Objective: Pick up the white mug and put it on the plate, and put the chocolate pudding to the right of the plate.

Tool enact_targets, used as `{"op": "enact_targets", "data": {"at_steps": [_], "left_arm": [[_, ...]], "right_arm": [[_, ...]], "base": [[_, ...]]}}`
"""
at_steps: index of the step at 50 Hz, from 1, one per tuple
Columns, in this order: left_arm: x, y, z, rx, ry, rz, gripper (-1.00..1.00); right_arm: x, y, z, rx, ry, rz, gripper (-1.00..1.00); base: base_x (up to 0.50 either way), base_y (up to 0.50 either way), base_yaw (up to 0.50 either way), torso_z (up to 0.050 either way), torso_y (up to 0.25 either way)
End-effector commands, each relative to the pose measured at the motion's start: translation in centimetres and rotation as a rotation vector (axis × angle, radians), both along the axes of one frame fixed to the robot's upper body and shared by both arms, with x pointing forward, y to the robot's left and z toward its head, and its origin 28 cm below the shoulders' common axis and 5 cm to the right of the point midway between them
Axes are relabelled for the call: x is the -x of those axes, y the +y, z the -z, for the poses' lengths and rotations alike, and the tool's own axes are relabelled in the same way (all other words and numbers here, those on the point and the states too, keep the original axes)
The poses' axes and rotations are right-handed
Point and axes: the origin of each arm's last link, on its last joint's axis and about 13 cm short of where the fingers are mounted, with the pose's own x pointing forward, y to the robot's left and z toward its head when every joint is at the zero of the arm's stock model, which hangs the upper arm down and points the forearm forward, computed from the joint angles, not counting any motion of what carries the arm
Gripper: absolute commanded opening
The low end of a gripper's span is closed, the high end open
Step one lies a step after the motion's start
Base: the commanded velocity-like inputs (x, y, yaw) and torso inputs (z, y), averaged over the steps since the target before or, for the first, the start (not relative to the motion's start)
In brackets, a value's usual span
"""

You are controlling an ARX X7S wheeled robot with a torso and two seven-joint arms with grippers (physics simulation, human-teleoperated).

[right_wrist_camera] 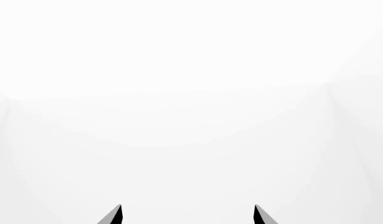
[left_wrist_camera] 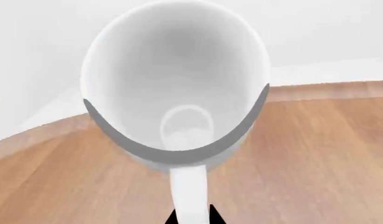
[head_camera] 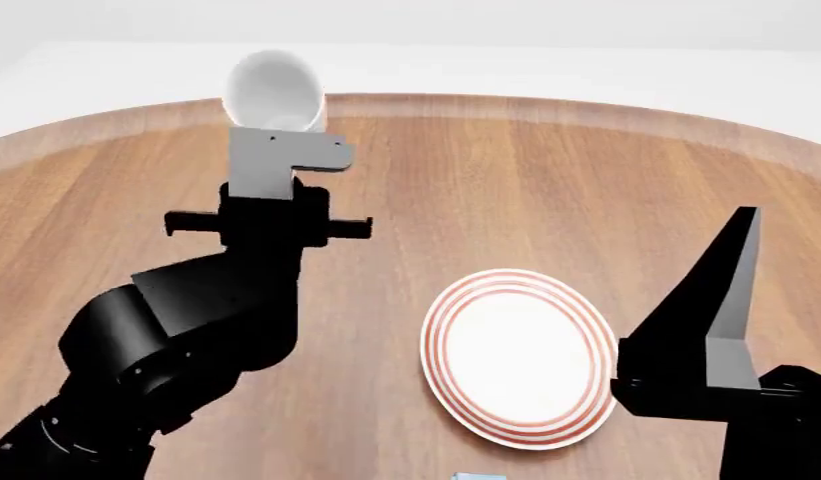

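We are seeing the white mug (head_camera: 273, 92) lifted clear of the desk (head_camera: 544, 180), held out past the end of the left arm near the desk's far edge, its mouth tilted back toward the head camera. In the left wrist view the white mug (left_wrist_camera: 176, 79) is filling most of the picture, open end facing the lens, with its loop handle running down into the left gripper (left_wrist_camera: 192, 215); the jaws are clamped on that handle, only their dark tips showing on either side of it. Wood grain and the curved desk edge are lying behind the mug.

The plate (head_camera: 520, 357) is lying flat on the desk, nearer the robot and to the right of the left arm, well apart from the mug. A sliver of light blue at the head view's lower edge may be the chocolate pudding (head_camera: 478, 476); we cannot tell more.

The right gripper (right_wrist_camera: 187, 214) is pointing at blank white; its jaws are standing apart, gripping nothing.
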Motion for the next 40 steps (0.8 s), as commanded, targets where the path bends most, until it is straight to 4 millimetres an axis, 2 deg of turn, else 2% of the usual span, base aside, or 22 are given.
{"op": "enact_targets", "data": {"at_steps": [1,4,9,12,15,22,29,34,40], "left_arm": [[3.4,-1.1,-3.5,-0.199,-0.081,0.424,-1.00],[4.1,-1.7,-4.0,-0.262,-0.054,0.604,-1.00],[4.8,-2.4,-5.1,-0.239,-0.015,0.769,-1.00],[4.7,-2.5,-5.4,-0.250,-0.011,0.784,-1.00],[3.5,-3.0,-6.2,-0.191,0.053,0.885,-1.00],[2.3,-3.5,-6.1,-0.236,0.122,0.949,-1.00],[0.6,-3.7,-7.3,-0.219,0.219,0.961,-1.00],[-0.6,-4.1,-6.2,-0.279,0.344,0.954,-1.00],[-1.7,-4.5,-4.5,-0.253,0.405,0.966,-1.00]], "right_arm": [[0.0,-0.1,-0.2,0.019,-0.021,0.017,1.00],[0.0,-0.2,-0.3,0.017,-0.023,0.019,1.00],[0.0,-0.2,-0.3,0.017,-0.024,0.018,1.00],[0.0,-0.2,-0.3,0.017,-0.024,0.018,1.00],[0.0,-0.2,-0.3,0.016,-0.024,0.017,1.00],[0.0,-0.2,-0.2,0.014,-0.021,0.016,1.00],[0.0,-0.2,-0.2,0.014,-0.021,0.014,1.00],[0.0,-0.1,-0.2,0.015,-0.019,0.013,1.00],[0.0,-0.1,-0.2,0.013,-0.018,0.015,1.00]], "base": [[0.00,0.00,0.00,0.000,0.000],[0.00,0.00,0.00,0.000,0.000],[0.00,0.00,0.00,0.000,0.000],[0.00,0.00,0.00,0.000,0.000],[0.00,0.00,0.00,0.000,0.000],[0.00,0.00,0.00,0.000,0.000],[0.00,0.00,0.00,0.000,0.000],[0.00,0.00,0.00,0.000,0.000],[0.00,0.00,0.00,0.000,0.000]]}}
